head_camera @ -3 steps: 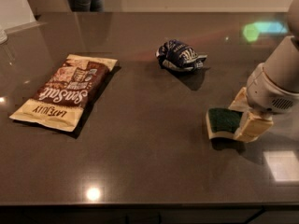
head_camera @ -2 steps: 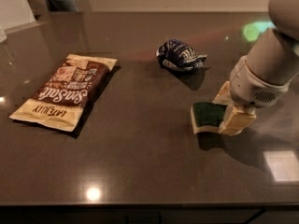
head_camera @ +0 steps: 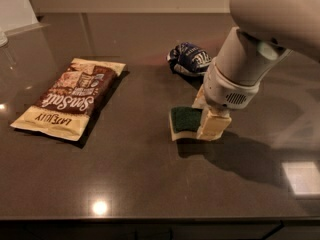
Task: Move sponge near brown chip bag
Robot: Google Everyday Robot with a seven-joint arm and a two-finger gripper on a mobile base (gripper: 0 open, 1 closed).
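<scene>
Honestly, maybe halfway: the hand is clamped on the sponge midway across the bench, and the brown chip bag lies well apart at its 9 o'clock, so more carrying's left.

The tabletop is a dark, smooth, polished slab, glossy enough to throw back bright spots of light. The brown chip bag looks like matt, faintly creased film. The sponge has a coarse green scouring top over a pale foam body (soft-looking). The end effector, clamped on the sponge's right end, has cream, matt fingers. The arm shell is smooth off-white plastic. The crumpled blue bag is shiny.
</scene>
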